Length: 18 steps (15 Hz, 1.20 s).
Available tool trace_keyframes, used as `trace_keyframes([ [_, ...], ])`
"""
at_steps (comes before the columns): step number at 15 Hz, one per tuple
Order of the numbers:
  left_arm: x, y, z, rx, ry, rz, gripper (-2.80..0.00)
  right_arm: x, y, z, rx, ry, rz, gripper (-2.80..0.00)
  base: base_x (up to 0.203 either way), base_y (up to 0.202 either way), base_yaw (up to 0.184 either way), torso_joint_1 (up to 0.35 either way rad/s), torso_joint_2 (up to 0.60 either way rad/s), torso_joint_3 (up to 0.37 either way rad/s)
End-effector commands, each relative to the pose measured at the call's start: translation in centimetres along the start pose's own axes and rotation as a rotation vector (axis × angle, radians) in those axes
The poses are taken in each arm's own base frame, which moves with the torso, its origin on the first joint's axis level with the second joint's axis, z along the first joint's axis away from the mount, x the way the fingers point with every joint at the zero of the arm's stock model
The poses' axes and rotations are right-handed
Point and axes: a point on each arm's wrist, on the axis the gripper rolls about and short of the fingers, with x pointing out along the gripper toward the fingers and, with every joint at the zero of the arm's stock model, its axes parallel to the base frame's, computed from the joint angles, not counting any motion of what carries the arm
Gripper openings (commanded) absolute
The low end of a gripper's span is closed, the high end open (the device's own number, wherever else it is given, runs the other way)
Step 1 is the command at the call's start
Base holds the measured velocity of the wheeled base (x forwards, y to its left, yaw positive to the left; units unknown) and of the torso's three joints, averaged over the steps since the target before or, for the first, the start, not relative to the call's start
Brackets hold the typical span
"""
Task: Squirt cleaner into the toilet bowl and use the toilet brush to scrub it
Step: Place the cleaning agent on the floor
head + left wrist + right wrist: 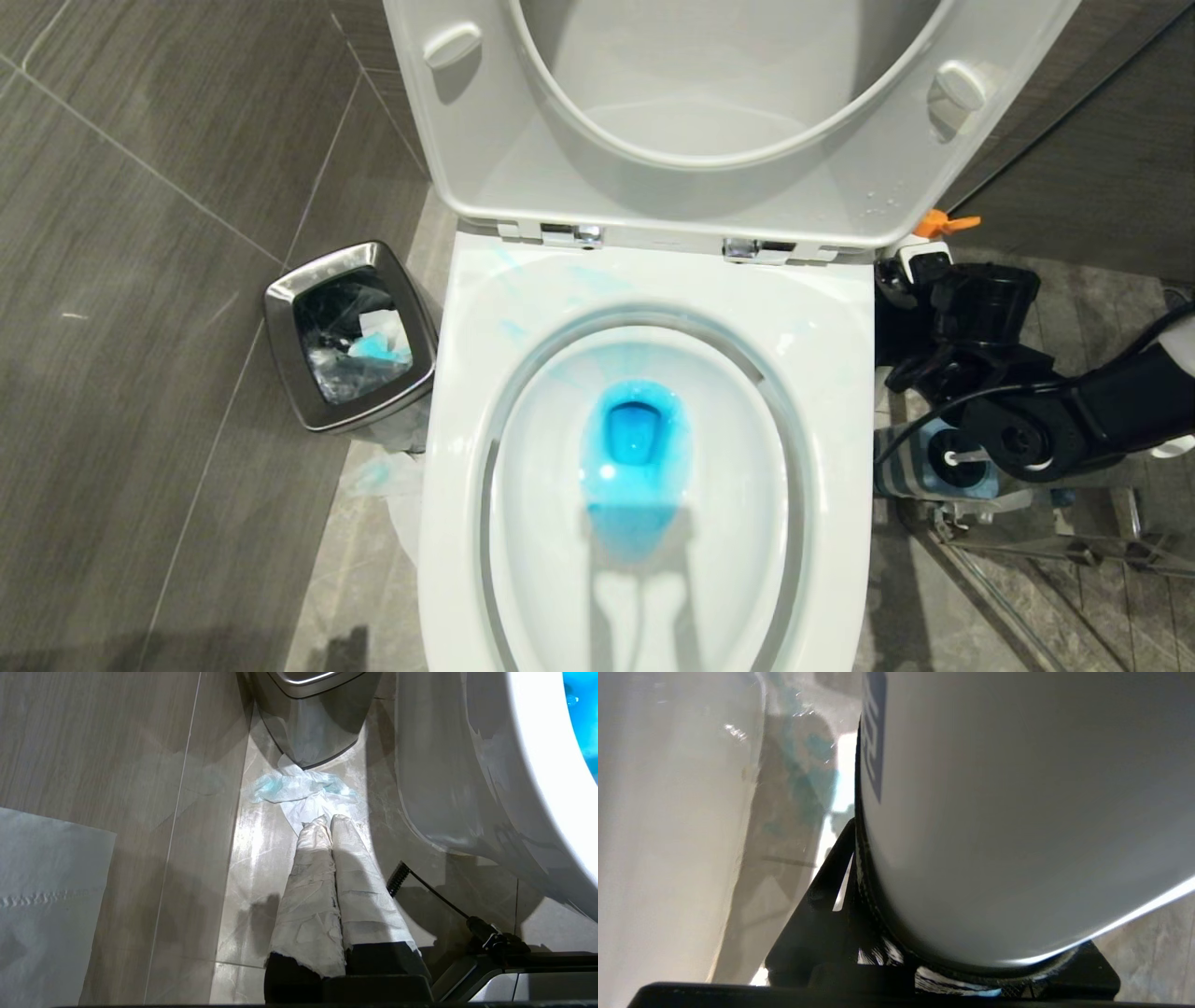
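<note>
The toilet bowl [822,373] fills the head view, seat and lid raised. Cleaner [635,439] tints its water vivid blue and leaves pale streaks on the rim. Low beside the bowl's right side, my right gripper [962,308] is shut on a white cleaner bottle [1017,812] with an orange nozzle [945,224]; the bottle fills the space between the black fingers [817,905]. Just below it, the toilet brush handle tip [954,457] pokes from its striped holder [898,471]. My left gripper [327,820], fingers wrapped in white, hangs shut over the floor left of the bowl [467,788].
A square steel bin [350,336] with blue-stained tissue inside stands left of the toilet. Blue-stained tissues [299,788] lie on the floor at its foot. A metal-framed glass panel [1074,551] runs close on the right. A white paper sheet [42,891] lies further left.
</note>
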Motion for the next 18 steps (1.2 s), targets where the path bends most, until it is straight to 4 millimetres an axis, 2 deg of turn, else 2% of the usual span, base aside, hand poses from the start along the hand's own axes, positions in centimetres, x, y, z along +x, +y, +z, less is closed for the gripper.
trace_keyframes([
  [1, 0.0, 0.0, 0.0, 0.000, 0.000, 0.000, -2.80, 1.6, 0.2, -1.9, -0.009, -0.007, -0.015, -2.80, 0.000, 0.000, 0.000, 0.000, 0.00, 0.000],
  [6, 0.0, 0.0, 0.0, 0.001, 0.000, 0.001, -2.80, 4.8, 1.8, -5.7, -0.027, -0.128, 0.005, -2.80, 0.000, 0.000, 0.000, 0.000, 0.00, 0.000],
  [10, 0.0, 0.0, 0.0, 0.004, -0.001, 0.000, -2.80, 7.5, 3.3, -7.3, -0.019, -0.209, 0.013, -2.80, 0.000, 0.000, 0.000, 0.000, 0.00, 0.000],
  [14, 0.0, 0.0, 0.0, 0.003, 0.001, 0.000, -2.80, 10.2, 4.8, -7.7, -0.017, -0.315, -0.004, -2.80, 0.000, 0.000, 0.000, 0.000, 0.00, 0.000],
  [18, 0.0, 0.0, 0.0, 0.006, 0.001, 0.000, -2.80, 11.8, 6.0, -9.0, -0.007, -0.347, -0.011, -2.80, 0.000, 0.000, 0.000, 0.000, 0.00, 0.000],
])
